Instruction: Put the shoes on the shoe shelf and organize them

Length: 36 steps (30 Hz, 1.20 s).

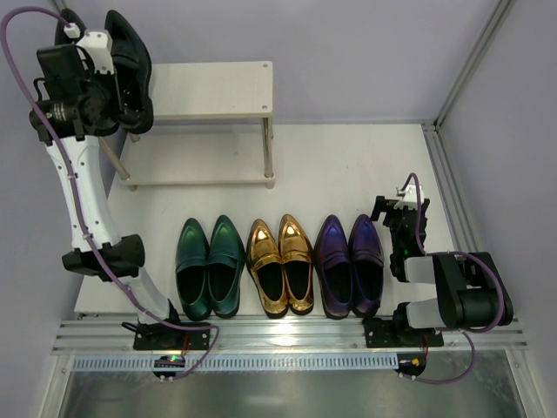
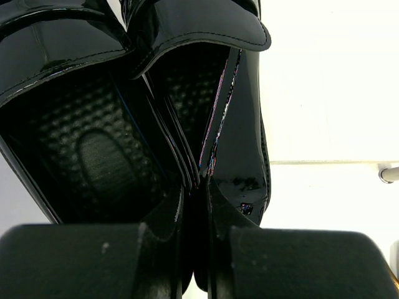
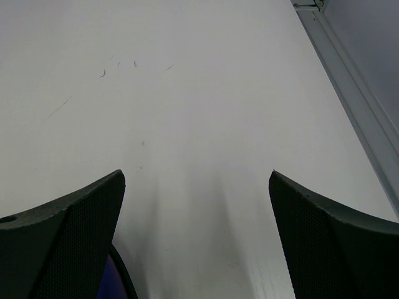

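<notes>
While left gripper (image 2: 196,249) pinches both black shoes (image 1: 130,48) at the shoe shelf (image 1: 218,87) — left end | right gripper (image 3: 196,205) spread wide, well apart from shelf

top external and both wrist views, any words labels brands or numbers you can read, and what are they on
No text can be read in any view.
On the black shoes held by the left gripper: only an embossed insole pattern, no brand.
On the green shoes, gold shoes, purple shoes and shoe shelf: no labels visible.
On the left arm's wrist housing: faint pale marks, too small to read.
</notes>
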{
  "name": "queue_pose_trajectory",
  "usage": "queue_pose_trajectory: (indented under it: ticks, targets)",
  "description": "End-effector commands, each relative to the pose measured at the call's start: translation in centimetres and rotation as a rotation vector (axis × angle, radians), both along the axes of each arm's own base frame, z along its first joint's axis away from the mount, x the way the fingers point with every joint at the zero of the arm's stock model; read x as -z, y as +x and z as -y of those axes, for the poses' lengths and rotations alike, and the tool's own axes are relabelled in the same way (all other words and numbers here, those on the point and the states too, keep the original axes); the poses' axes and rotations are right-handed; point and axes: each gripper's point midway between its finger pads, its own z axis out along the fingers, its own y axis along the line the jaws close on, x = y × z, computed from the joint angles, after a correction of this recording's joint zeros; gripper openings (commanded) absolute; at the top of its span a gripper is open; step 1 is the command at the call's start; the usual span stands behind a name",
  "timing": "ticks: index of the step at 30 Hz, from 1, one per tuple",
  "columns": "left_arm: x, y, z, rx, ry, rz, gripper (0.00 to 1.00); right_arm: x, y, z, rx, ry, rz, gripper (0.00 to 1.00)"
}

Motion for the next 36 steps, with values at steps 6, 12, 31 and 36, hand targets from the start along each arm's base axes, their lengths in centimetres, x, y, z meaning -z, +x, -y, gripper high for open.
queue_pose_trajectory:
  ticks: [6,12,31,36]
  targets:
    - [-6.9,2.2,-2.2,-0.086,0.089,0.266,0.53,-2.0,0.6,-0.1,-0.005,0.017,0.073,0.97]
    - [-7.4,2.0,-2.7,-0.108,0.109,0.28,0.76,-1.9,0.5,-0.2,-0.007,0.017,0.071,0.97]
    - [-5.9,-10.1,4.2,0.085,0.038,0.238,0.93,-2.0,0.5,-0.2,-0.008,0.017,0.072,0.97]
    - [1.3,-15.4,9.0,0.262,-0.099,0.145,0.98,-1.9,0.5,-0.2,-0.007,0.015,0.071,0.97]
